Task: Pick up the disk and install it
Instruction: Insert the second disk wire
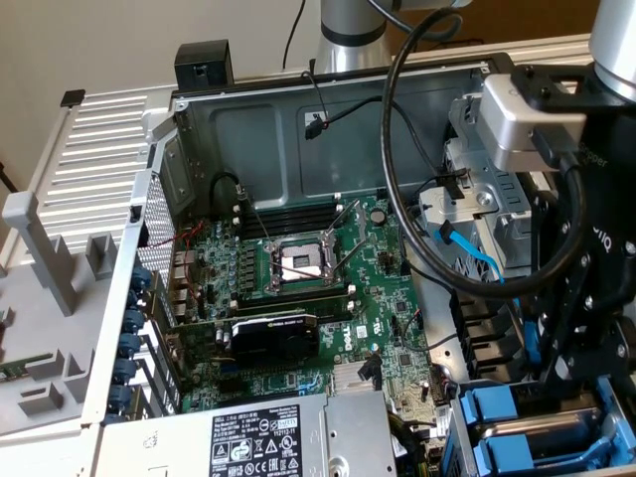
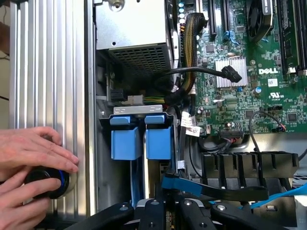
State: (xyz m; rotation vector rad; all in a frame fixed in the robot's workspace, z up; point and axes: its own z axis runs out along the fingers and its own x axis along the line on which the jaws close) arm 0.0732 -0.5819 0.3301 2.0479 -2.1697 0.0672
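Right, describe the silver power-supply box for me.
The power-supply box is a silver sheet-metal block lying flat inside the open computer case, beside the green motherboard. Its top carries a white label with black print and symbols; one end is a perforated grille. A sleeved cable bundle runs next to that end.

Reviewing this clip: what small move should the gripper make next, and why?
Probably a short, slow descent toward the blue carriers: in the exterior view the gripper hangs just above them. Whether it already holds anything, I cannot tell.
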